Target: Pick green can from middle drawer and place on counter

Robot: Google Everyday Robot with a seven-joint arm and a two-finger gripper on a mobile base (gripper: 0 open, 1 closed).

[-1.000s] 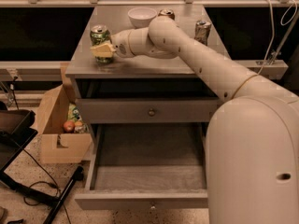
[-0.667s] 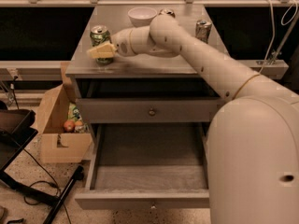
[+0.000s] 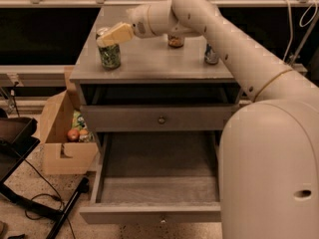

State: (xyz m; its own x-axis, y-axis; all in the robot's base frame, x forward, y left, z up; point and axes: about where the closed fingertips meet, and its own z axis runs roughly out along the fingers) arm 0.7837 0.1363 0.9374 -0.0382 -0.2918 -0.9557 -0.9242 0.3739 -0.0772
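The green can (image 3: 109, 57) stands upright on the counter (image 3: 159, 63), near its left front corner. My gripper (image 3: 114, 35) hangs just above the can and overlaps its silver top in this view; I cannot tell if it touches the can. The arm reaches in from the right across the counter. The middle drawer (image 3: 158, 214) is pulled out wide and its inside shows nothing in it. The drawer above (image 3: 161, 119) is shut.
An orange-gold can (image 3: 175, 41) and a silver-blue can (image 3: 211, 55) stand on the counter. A cardboard box (image 3: 64, 143) holding fruit sits on the floor to the left. Black stand legs and cables (image 3: 35, 203) lie at lower left.
My gripper has risen from beside the green can's body to the level of its top. The can stays on the counter. The view has not shifted.
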